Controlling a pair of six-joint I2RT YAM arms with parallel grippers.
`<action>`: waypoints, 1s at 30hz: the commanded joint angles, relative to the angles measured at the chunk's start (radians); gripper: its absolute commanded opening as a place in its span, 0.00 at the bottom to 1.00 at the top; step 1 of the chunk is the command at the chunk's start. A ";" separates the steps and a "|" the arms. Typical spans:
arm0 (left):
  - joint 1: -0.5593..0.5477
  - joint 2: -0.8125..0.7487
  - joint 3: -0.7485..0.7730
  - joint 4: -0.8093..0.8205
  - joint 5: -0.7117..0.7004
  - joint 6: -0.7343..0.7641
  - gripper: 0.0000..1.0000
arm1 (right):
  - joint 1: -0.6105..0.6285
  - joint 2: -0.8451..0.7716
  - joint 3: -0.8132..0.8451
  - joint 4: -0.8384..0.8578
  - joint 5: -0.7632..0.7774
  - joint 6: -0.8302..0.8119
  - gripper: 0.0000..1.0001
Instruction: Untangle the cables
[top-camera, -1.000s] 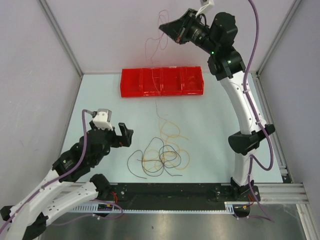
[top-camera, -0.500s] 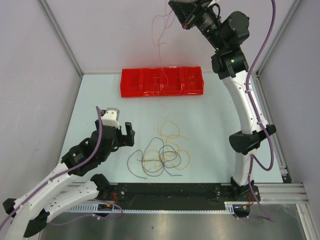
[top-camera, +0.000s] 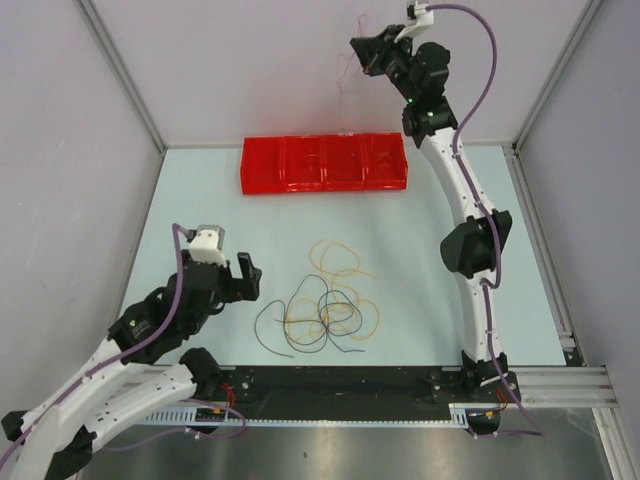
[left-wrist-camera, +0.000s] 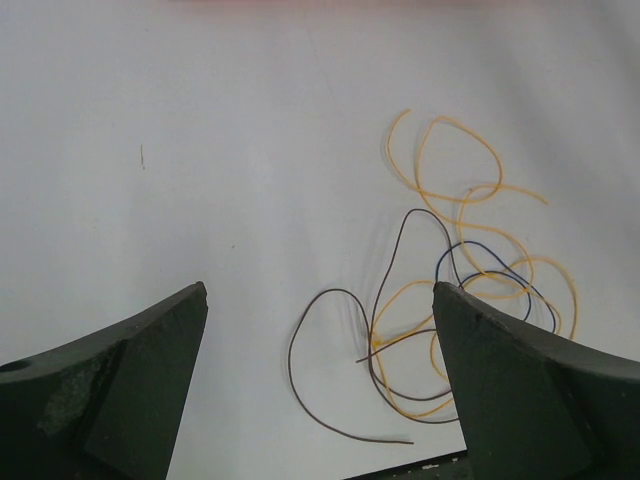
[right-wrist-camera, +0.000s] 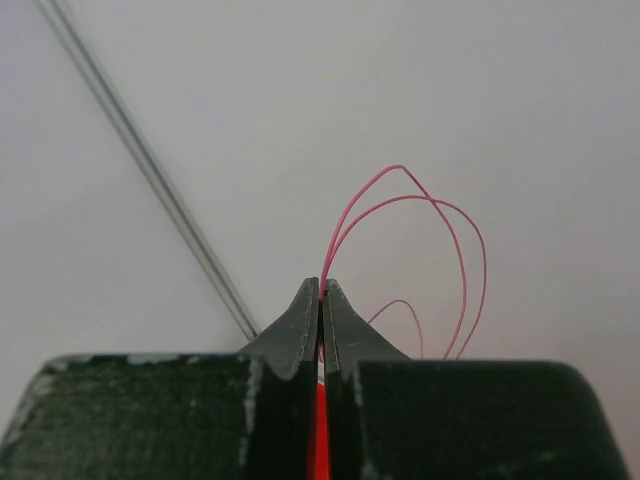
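The table (top-camera: 430, 250) is pale blue, with grey walls on three sides. The right arm (top-camera: 465, 200) stands stretched up from its base at 5 o'clock towards 1 o'clock; the left arm (top-camera: 130, 340) lies low and bent at 8 o'clock.

A red tray (top-camera: 270, 165) with several compartments lies across the table at 12 o'clock, beside the far wall.

The pile of cables (top-camera: 325, 310) lies on the table towards 6 o'clock, well apart from the tray; they are loose loops that cross one another. The yellow cables (left-wrist-camera: 460, 125) reach out on the 12 o'clock side of the pile; the dark cables (left-wrist-camera: 300, 330) curl out on its 9 o'clock side, and one dark end lies free on the table.

The left hand (top-camera: 245, 278) hovers low at 9 o'clock of the pile, near it but not touching; its fingers (left-wrist-camera: 120, 380) are wide apart, with nothing between them.

The right hand (top-camera: 365, 55) is high in front of the far wall at 1 o'clock; its fingers are pressed together on a red cable (right-wrist-camera: 437, 201), which bends out from the tips in thin arcs, in the air and clear of the pile.
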 joint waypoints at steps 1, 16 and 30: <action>0.004 -0.058 -0.007 0.034 0.012 0.014 1.00 | -0.007 0.020 0.008 0.057 0.021 -0.027 0.00; 0.059 -0.016 -0.007 0.041 0.048 0.026 1.00 | -0.001 -0.091 -0.440 0.169 0.040 0.012 0.00; 0.059 -0.041 -0.008 0.044 0.050 0.023 0.99 | 0.039 -0.040 -0.440 0.011 0.159 -0.096 0.00</action>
